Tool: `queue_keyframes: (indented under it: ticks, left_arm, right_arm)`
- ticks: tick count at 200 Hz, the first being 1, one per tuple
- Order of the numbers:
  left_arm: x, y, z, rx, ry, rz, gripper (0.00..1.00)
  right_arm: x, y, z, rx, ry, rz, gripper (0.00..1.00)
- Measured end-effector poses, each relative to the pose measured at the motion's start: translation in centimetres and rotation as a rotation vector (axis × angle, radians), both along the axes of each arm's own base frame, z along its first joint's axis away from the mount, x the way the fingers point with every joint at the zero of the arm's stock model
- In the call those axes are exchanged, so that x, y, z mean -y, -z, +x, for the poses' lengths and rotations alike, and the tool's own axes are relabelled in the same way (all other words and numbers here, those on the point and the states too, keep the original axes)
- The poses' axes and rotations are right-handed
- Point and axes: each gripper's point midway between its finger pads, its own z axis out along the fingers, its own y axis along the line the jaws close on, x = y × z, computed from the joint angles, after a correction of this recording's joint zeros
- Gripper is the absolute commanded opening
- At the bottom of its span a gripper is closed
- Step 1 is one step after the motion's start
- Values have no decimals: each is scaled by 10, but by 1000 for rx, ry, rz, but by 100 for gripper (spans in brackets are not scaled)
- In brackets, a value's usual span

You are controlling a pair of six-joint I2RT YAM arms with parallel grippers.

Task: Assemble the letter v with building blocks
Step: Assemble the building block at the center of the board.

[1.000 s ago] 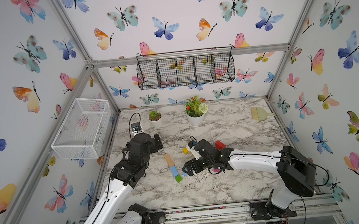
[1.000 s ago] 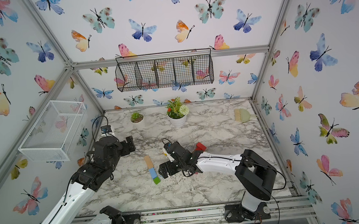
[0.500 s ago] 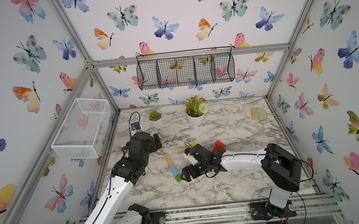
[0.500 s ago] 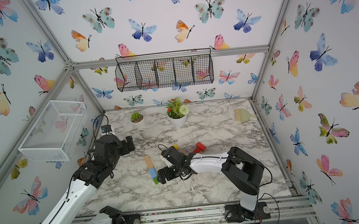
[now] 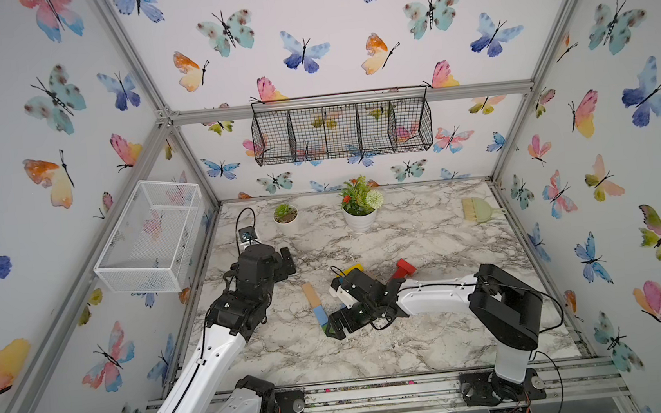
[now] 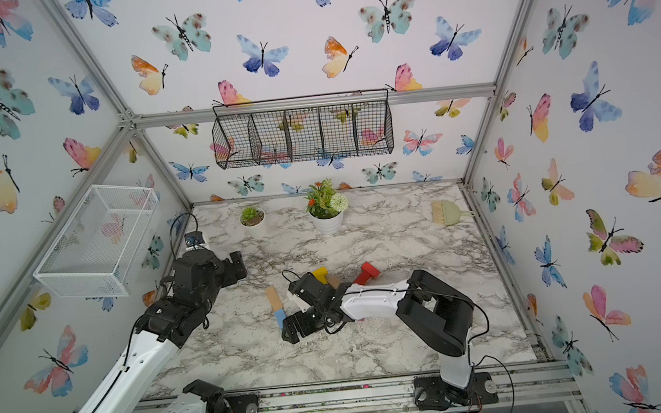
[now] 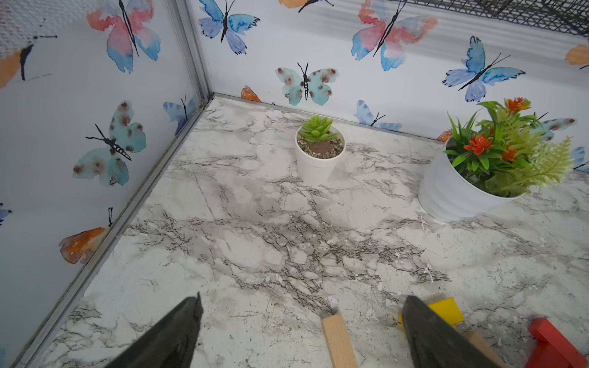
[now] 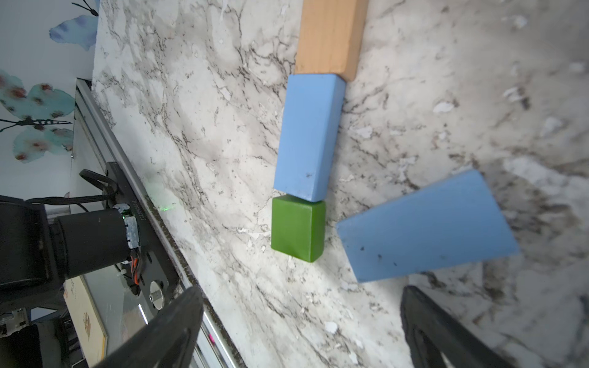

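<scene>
On the marble table [image 5: 425,240], left of centre, a tan bar [image 8: 331,35], a light blue bar [image 8: 310,137] and a green cube [image 8: 298,227] touch end to end in one slanted line. A second light blue bar [image 8: 427,227] angles away just beside the cube, seemingly with a narrow gap. The right gripper [image 8: 301,294] hovers over them, spread wide and empty. The left gripper [image 7: 302,301] is likewise released and empty. A yellow block [image 5: 354,268] and a red block [image 5: 403,268] lie behind, partly hidden.

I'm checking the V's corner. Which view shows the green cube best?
The right wrist view: the green cube shows whole, touching the light blue bar. In a top view only a sliver shows beside the right arm; the left wrist view misses it.
</scene>
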Motion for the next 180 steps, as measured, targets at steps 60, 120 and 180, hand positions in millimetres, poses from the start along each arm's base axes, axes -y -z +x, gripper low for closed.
queue_keyframes:
  ticks: [60, 120, 180]
  left_arm:
    - [-1, -2, 0, 9, 0, -2, 98]
    - [-2, -3, 0, 9, 0, 1, 98]
    - [-2, -3, 1, 10, 6, -9, 98]
  right_arm:
    - [-11, 1, -2, -11, -22, 7, 98]
    - [-9, 1, -6, 0, -48, -11, 99]
    - [-4, -47, 17, 153, -42, -11, 99]
